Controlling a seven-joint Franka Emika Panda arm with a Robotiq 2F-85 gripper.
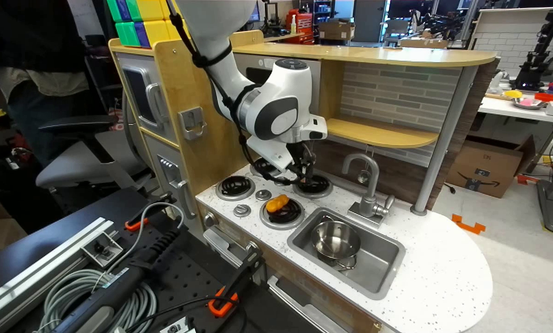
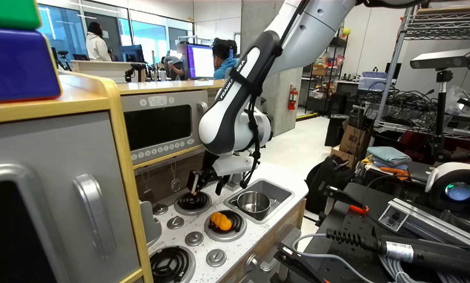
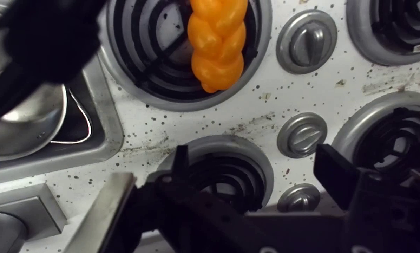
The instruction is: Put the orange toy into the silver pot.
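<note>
White speckled countertop [image 3: 139, 123] is spread beneath the gripper [image 3: 255, 163], whose fingers [image 3: 336, 175] are released and well parted in the wrist view. Farthest to their left, the silver pot [image 3: 24, 137] is held in the metal sink [image 3: 108, 116], its upper part hidden by a dark, out-of-focus shape [image 3: 52, 42], possibly a cable. Higher in that view, well apart from the fingers, the braided orange toy [image 3: 218, 49] is borne off-centre by a coil burner [image 3: 136, 42]. Between the fingers, another burner [image 3: 227, 144] is partly framed. Near the right-hand fingertip a stove knob [image 3: 303, 135] is seen; past that finger, a third burner [image 3: 368, 119] is partly covered by the gripper.
</note>
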